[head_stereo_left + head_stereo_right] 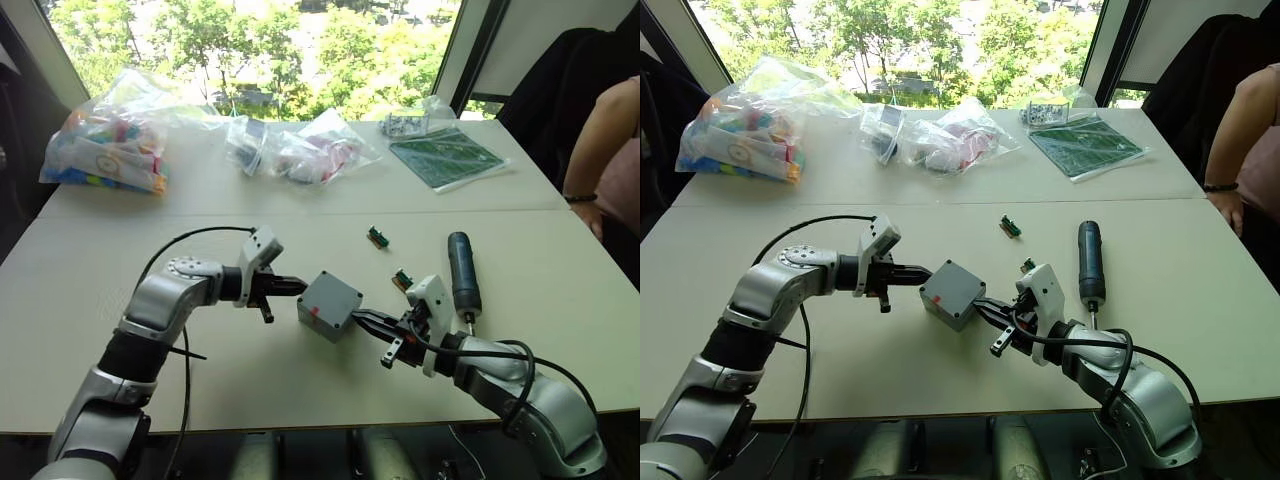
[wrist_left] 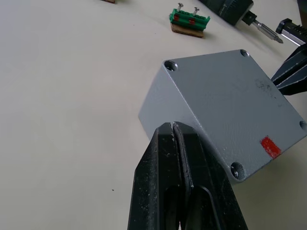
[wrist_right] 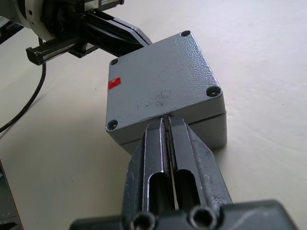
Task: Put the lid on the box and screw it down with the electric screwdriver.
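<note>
Lid [image 3: 163,84] already seated on box [image 1: 328,305], mid-worktop [image 1: 250,380], between your grippers. Left gripper [image 2: 173,128] and right gripper [image 3: 166,120]: jaws closed, tips pressing opposite sides. Electric screwdriver [image 1: 462,272] lies unheld beside right arm. Screwing remains.

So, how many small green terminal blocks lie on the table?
2. One green block lies alone, farther from the robot than the box; the other green block lies between the box and the electric screwdriver.

Pale table [image 1: 250,370] bearing grey box [image 1: 329,305], electric screwdriver [image 1: 462,272], plastic bags [image 1: 110,140], green circuit board [image 1: 445,156]
</note>
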`<state>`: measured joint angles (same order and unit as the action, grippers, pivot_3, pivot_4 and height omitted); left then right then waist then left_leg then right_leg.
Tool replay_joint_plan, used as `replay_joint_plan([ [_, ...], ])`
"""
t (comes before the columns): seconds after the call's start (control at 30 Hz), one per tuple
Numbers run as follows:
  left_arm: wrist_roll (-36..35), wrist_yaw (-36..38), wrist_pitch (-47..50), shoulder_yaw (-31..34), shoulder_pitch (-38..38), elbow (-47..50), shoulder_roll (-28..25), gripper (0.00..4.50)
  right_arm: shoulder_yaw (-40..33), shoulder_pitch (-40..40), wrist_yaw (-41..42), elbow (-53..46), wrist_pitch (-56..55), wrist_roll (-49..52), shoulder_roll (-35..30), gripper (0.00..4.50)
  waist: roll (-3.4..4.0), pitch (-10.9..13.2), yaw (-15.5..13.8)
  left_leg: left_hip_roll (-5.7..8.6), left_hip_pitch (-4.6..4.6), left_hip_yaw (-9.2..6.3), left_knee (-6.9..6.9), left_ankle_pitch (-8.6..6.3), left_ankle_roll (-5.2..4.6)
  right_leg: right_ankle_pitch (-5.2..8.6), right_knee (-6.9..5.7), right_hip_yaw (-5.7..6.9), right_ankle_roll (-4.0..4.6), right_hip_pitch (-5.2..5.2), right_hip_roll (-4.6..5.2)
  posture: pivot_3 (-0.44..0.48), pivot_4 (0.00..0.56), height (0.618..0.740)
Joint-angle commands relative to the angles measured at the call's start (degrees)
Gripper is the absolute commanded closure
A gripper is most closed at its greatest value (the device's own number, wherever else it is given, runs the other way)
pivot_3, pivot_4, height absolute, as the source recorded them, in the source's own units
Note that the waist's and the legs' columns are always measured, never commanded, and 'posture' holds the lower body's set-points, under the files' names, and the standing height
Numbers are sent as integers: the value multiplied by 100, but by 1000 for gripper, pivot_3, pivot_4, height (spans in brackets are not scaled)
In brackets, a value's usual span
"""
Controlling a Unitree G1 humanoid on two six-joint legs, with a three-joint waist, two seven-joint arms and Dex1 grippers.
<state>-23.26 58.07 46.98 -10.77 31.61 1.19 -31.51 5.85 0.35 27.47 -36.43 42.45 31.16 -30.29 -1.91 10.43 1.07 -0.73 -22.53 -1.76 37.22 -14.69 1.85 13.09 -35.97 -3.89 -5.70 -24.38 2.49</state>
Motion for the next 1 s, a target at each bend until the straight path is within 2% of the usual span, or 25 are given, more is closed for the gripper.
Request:
replay_joint_plan([
  [0.03,-147,33,17,30,33,264,42,4500,-21,-19,48,-234,-65,49,33,4440,0,0,2,0,0,0,0,0,0,0,0,0,0,0,0,0,150,740],
  [0.2,-98,-8,-31,14,87,177,92,4500,-35,2,44,-253,-58,59,28,4440,0,0,0,0,0,0,0,0,0,0,0,0,0,0,0,0,150,740],
  [0.53,32,68,-404,293,264,-523,-207,4500,-308,409,120,-396,-70,196,-108,4440,0,0,2,-1,1,0,0,0,0,1,0,0,-1,0,-1,0,150,740],
  [0.7,44,23,-394,31,-62,-146,-106,4500,136,206,173,-8,-141,-204,-127,4440,0,0,8,0,1,2,-1,0,0,1,2,-1,-1,0,2,0,150,740],
  [0.8,100,-289,-314,-23,-248,-31,78,4500,375,-27,210,336,-350,-496,-48,4440,0,0,-1,0,0,2,-1,0,0,0,1,-1,0,0,3,0,150,740],
  [1.0,-204,-680,95,145,-686,652,307,4500,391,-563,237,890,-544,-691,206,4440,0,0,26,-1,4,1,1,0,0,1,-3,-2,-1,0,0,0,150,740],
])
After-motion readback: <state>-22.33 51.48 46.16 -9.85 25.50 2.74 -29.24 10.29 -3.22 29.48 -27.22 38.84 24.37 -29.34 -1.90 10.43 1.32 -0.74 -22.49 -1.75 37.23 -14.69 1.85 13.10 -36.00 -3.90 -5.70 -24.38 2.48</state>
